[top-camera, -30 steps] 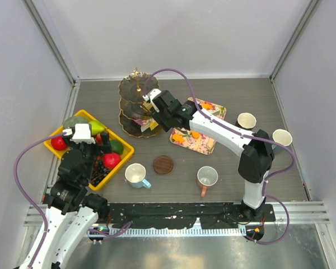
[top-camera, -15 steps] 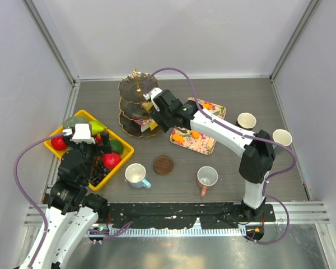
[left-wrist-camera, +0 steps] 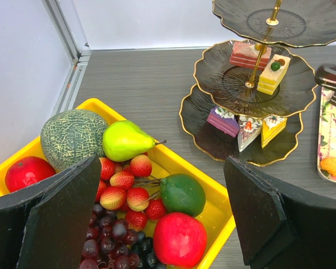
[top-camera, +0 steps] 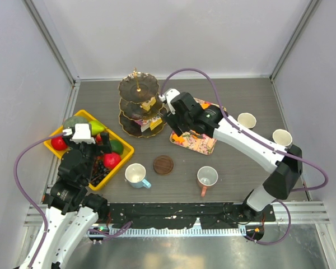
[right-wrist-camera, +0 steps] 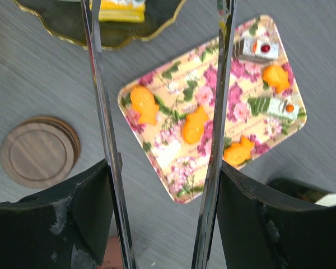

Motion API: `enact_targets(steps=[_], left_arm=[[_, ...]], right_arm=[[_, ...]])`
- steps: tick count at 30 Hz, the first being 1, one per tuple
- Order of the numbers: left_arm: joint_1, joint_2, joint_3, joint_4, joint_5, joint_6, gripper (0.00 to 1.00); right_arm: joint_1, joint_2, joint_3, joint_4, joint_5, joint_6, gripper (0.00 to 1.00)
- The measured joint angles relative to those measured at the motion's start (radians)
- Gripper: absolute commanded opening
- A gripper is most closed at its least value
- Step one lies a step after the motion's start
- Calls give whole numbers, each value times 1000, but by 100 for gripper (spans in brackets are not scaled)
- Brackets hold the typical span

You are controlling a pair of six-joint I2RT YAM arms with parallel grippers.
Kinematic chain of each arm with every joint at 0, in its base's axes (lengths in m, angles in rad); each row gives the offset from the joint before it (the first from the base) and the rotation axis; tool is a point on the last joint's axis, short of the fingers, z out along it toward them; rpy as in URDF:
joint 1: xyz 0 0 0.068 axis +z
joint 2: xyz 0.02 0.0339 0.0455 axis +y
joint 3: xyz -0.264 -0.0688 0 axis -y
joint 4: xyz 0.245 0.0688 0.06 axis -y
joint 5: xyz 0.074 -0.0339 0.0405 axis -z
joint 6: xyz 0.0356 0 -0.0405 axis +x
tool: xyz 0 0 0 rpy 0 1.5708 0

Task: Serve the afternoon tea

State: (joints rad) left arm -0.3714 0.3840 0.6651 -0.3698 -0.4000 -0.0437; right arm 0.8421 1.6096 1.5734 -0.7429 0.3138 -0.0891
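The right pincer (top-camera: pixel 178 119) hangs open and empty well above the floral tray (right-wrist-camera: pixel 173 168) on the surface. A fish-shaped orange pastry (right-wrist-camera: pixel 195 126) lies far below its long metal blades, with its long axis slanted to them. The left pincer (left-wrist-camera: pixel 162 224), wide open, is well apart over the yellow fruit crate (left-wrist-camera: pixel 215 210).

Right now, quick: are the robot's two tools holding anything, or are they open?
Left tool: open, holding nothing.
Right tool: open, nothing between its long metal fingers.

- Overhead we see the whole table (top-camera: pixel 235 89)
- Left wrist: high over the crate (left-wrist-camera: pixel 215 216), facing the stand (left-wrist-camera: pixel 224 78)
- Right wrist: straight down at the tray (right-wrist-camera: pixel 173 168), sharing the stand's rim
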Motion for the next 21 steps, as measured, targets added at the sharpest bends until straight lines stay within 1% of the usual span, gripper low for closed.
enact_targets(steps=[5,10,17,21], left_arm=[[0,0,0,0,0,0,99],[0,0,0,0,0,0,99],[0,0,0,0,1,0,99],[0,0,0,0,1,0,99]], right_arm=[[-30,-87,-110,-47,0,18,69],[-128,-145,-179,-87,-4,40,68],[-369,-114,-161,-131,-48,105,68],[-443,-31,-95,-145,-67,127,69]])
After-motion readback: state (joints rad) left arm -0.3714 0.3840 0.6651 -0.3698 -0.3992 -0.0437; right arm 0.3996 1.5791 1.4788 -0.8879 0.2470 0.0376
